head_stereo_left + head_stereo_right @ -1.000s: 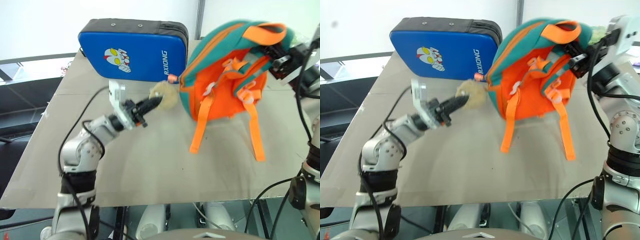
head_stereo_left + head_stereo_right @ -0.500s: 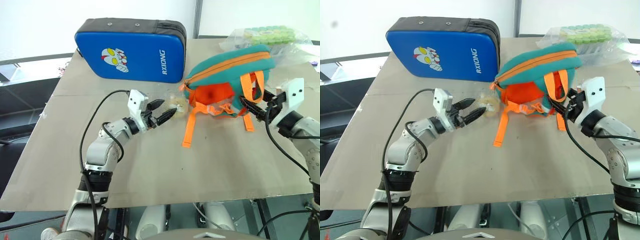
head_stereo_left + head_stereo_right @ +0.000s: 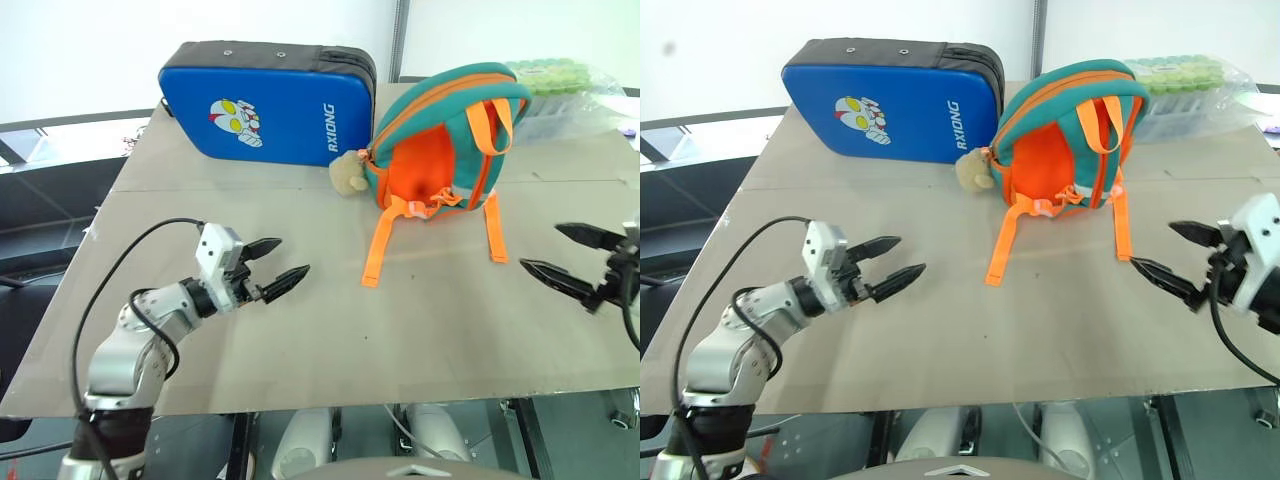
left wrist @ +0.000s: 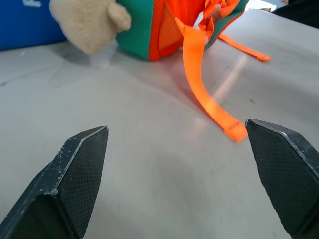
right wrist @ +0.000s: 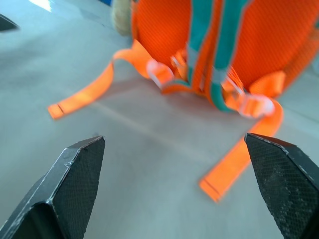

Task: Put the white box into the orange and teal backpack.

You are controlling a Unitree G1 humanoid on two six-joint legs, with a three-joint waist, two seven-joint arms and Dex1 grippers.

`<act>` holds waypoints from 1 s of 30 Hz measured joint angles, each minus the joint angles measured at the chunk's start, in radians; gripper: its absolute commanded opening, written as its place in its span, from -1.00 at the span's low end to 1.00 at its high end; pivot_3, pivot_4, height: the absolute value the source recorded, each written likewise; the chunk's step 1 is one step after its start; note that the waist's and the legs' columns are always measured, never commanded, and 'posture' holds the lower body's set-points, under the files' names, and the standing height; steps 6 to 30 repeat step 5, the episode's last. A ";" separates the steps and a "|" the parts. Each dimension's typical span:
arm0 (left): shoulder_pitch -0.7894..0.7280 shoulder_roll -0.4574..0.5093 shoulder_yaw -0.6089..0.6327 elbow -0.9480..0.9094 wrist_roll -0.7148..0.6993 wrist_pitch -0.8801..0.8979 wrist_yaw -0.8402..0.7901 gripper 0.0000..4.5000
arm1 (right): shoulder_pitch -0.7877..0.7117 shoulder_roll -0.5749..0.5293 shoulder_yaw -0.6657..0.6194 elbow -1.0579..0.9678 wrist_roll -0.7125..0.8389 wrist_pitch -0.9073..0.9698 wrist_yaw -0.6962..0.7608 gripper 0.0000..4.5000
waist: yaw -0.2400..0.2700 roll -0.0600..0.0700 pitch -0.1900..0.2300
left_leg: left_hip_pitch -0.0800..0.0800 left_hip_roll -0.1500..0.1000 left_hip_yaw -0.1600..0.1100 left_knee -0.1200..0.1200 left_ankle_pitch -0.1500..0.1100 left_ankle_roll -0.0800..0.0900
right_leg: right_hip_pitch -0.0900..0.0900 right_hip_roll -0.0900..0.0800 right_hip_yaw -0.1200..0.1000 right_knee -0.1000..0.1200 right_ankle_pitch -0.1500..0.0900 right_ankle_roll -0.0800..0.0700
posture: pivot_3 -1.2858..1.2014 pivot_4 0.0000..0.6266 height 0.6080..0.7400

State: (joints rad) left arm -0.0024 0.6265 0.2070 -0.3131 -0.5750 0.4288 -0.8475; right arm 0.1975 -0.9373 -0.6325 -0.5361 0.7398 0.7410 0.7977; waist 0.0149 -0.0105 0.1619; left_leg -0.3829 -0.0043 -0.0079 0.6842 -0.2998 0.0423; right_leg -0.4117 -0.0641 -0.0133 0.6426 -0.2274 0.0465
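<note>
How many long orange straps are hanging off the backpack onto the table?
2. One strap trails from the backpack toward the left gripper. The other strap lies on the side of the right gripper. More straps may be hidden behind the backpack.

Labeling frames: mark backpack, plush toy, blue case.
backpack [image 3: 430, 165], left eye view, orange back panel.
plush toy [image 3: 346, 175], left eye view, tan body.
blue case [image 3: 890, 112], right eye view, blue front face.
</note>
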 measured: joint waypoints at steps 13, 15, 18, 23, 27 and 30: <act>0.137 0.019 0.109 -0.087 -0.032 0.043 0.038 1.00 | 0.119 0.000 -0.083 0.017 -0.099 -0.050 0.043 0.96 | -0.001 0.000 0.000 | 0.002 0.000 0.001 0.000 0.000 0.000 | 0.001 0.001 0.001 0.000 0.000 0.000 | 0.03 -0.52 1.00; 0.137 0.019 0.109 -0.087 -0.032 0.043 0.038 1.00 | 0.119 0.000 -0.083 0.017 -0.099 -0.050 0.043 0.96 | -0.001 0.000 0.000 | 0.002 0.000 0.001 0.000 0.000 0.000 | 0.001 0.001 0.001 0.000 0.000 0.000 | 0.03 -0.52 1.00; 0.137 0.019 0.109 -0.087 -0.032 0.043 0.038 1.00 | 0.119 0.000 -0.083 0.017 -0.099 -0.050 0.043 0.96 | -0.001 0.000 0.000 | 0.002 0.000 0.001 0.000 0.000 0.000 | 0.001 0.001 0.001 0.000 0.000 0.000 | 0.03 -0.52 1.00; 0.137 0.019 0.109 -0.087 -0.032 0.043 0.038 1.00 | 0.119 0.000 -0.083 0.017 -0.099 -0.050 0.043 0.96 | -0.001 0.000 0.000 | 0.002 0.000 0.001 0.000 0.000 0.000 | 0.001 0.001 0.001 0.000 0.000 0.000 | 0.03 -0.52 1.00; 0.137 0.019 0.109 -0.087 -0.032 0.043 0.038 1.00 | 0.119 0.000 -0.083 0.017 -0.099 -0.050 0.043 0.96 | -0.001 0.000 0.000 | 0.002 0.000 0.001 0.000 0.000 0.000 | 0.001 0.001 0.001 0.000 0.000 0.000 | 0.03 -0.52 1.00; 0.137 0.019 0.109 -0.087 -0.032 0.043 0.038 1.00 | 0.119 0.000 -0.083 0.017 -0.099 -0.050 0.043 0.96 | -0.001 0.000 0.000 | 0.002 0.000 0.001 0.000 0.000 0.000 | 0.001 0.001 0.001 0.000 0.000 0.000 | 0.03 -0.52 1.00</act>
